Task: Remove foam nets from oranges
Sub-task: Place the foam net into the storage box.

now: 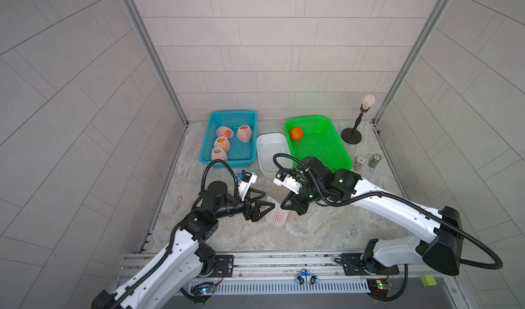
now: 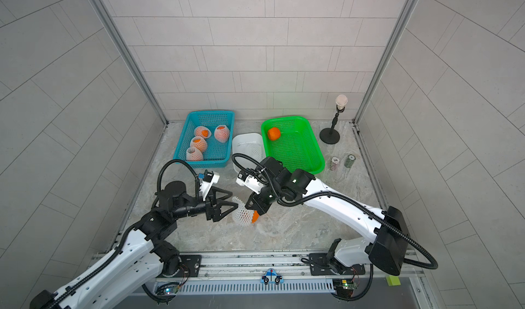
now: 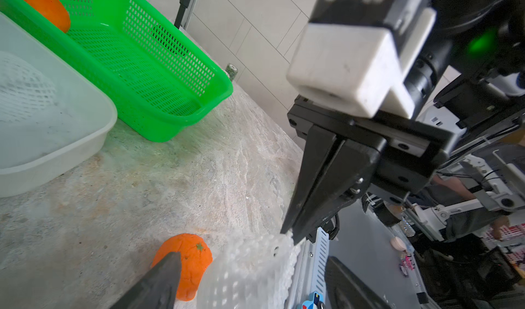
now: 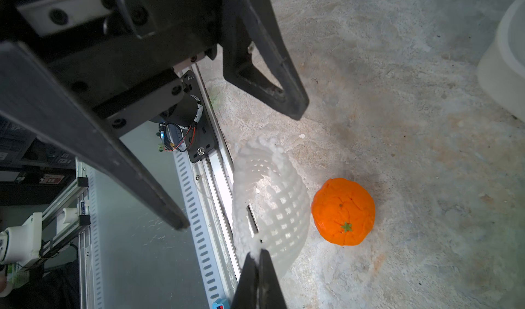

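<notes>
Worktop [image 1: 326,228] carried a blue basket [image 1: 231,113] with four netted oranges [image 1: 222,142], a green basket [image 1: 308,118] with one bare orange [image 1: 296,133], and a white tub [image 1: 271,135] between them. Right fingers [image 4: 250,276] were clenched on the rim of a foam net [image 4: 284,205] near worktop centre. Left fingers [image 3: 162,279] were spread wide, empty, just beside the net. Freed orange [image 4: 343,211] lay on the worktop, just past the net from the left fingers. Left arm looked free for the pickup, but the net sat in its path.
</notes>
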Action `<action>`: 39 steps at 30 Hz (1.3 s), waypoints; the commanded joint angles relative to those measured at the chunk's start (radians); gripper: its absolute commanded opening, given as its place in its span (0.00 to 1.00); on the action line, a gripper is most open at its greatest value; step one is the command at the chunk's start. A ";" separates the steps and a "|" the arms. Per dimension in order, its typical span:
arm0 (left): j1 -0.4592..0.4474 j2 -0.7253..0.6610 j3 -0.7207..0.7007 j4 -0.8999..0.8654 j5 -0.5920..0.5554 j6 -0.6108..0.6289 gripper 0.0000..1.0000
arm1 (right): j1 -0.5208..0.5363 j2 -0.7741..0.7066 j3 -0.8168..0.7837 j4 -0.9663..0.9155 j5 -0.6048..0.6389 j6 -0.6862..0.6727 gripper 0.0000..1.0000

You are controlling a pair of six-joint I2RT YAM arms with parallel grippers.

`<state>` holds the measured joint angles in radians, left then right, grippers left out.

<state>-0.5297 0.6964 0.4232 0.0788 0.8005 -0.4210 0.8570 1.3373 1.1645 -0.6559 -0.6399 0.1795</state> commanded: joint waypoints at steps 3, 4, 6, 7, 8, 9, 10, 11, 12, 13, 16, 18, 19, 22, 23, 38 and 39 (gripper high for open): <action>0.003 0.052 -0.017 0.265 0.084 -0.114 0.84 | -0.011 -0.040 0.010 0.013 -0.051 -0.037 0.00; 0.004 0.062 -0.015 0.262 0.091 -0.115 0.83 | -0.013 -0.042 0.011 0.015 -0.054 -0.037 0.00; 0.004 0.074 -0.015 0.257 0.100 -0.132 0.79 | -0.017 -0.041 0.018 0.012 -0.054 -0.038 0.00; 0.004 0.074 -0.017 0.258 0.100 -0.138 0.78 | -0.020 -0.042 0.021 0.009 -0.054 -0.040 0.00; 0.005 0.074 -0.017 0.256 0.100 -0.144 0.77 | -0.023 -0.042 0.023 0.007 -0.054 -0.042 0.00; 0.004 0.074 -0.019 0.256 0.098 -0.148 0.76 | -0.028 -0.042 0.026 0.003 -0.054 -0.043 0.00; 0.005 0.074 -0.020 0.254 0.097 -0.151 0.76 | -0.030 -0.042 0.027 0.002 -0.055 -0.043 0.00; 0.004 0.071 -0.019 0.249 0.093 -0.150 0.76 | -0.034 -0.043 0.029 0.001 -0.059 -0.044 0.00; 0.004 0.069 -0.018 0.244 0.092 -0.149 0.76 | -0.037 -0.043 0.029 0.000 -0.064 -0.046 0.00; 0.004 0.066 -0.018 0.237 0.093 -0.146 0.76 | -0.042 -0.045 0.030 0.000 -0.066 -0.045 0.00; 0.003 0.069 -0.017 0.211 0.094 -0.138 0.75 | -0.052 -0.044 0.035 -0.001 -0.072 -0.045 0.00; 0.002 0.074 -0.016 0.204 0.096 -0.145 0.74 | -0.061 -0.048 0.036 0.004 -0.078 -0.043 0.00; 0.004 0.074 -0.014 0.200 0.094 -0.148 0.73 | -0.065 -0.050 0.035 0.008 -0.081 -0.042 0.00; 0.003 0.118 -0.002 0.164 0.071 -0.148 0.65 | -0.074 -0.053 0.035 0.010 -0.082 -0.037 0.00; 0.003 0.127 0.003 0.160 0.069 -0.149 0.62 | -0.077 -0.054 0.035 0.010 -0.084 -0.036 0.00; 0.002 0.093 -0.020 0.201 0.011 -0.260 0.30 | -0.095 -0.071 -0.001 0.033 -0.015 -0.006 0.01; 0.003 0.088 -0.024 0.206 0.008 -0.272 0.27 | -0.096 -0.069 -0.002 0.036 -0.011 -0.003 0.04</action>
<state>-0.5297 0.8078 0.4133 0.2333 0.8200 -0.6476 0.7647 1.2938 1.1736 -0.6399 -0.6739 0.1844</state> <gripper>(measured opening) 0.280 0.049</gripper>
